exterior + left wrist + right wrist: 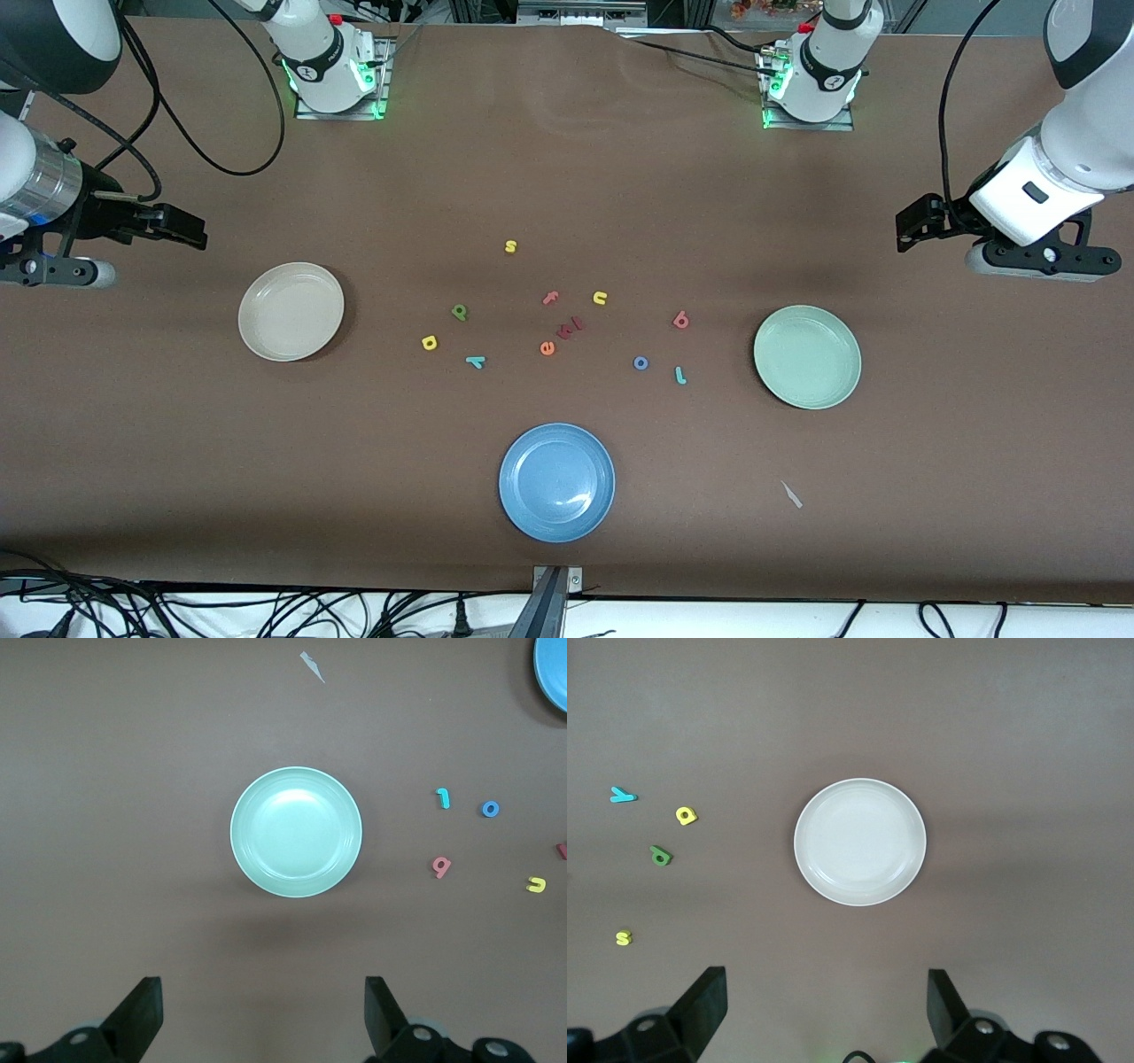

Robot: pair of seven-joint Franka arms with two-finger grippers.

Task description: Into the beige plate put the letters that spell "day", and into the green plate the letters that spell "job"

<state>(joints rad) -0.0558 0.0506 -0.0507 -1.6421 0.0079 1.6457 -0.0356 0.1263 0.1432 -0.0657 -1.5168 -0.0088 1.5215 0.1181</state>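
Note:
The beige plate [291, 311] [859, 841] lies bare toward the right arm's end; the green plate [807, 356] [296, 832] lies bare toward the left arm's end. Beside the beige plate sit the green "d" [459, 311] [660, 855], yellow "a" [430, 342] [686, 815] and teal "y" [476, 361] [623, 796]. Beside the green plate sit the red "b" [680, 320] [440, 866], blue "o" [640, 362] [490, 809] and teal "j" [680, 375] [442, 797]. My left gripper [914, 226] [263, 1014] hangs open above the table by the green plate. My right gripper [188, 230] [827, 1010] hangs open by the beige plate.
A blue plate [556, 481] lies nearest the front camera, mid-table. Other letters sit mid-table: yellow "s" [510, 246], pink "f" [550, 299], yellow "u" [600, 298], orange "e" [547, 348], and red pieces [571, 328]. A small pale scrap [791, 494] lies near the green plate.

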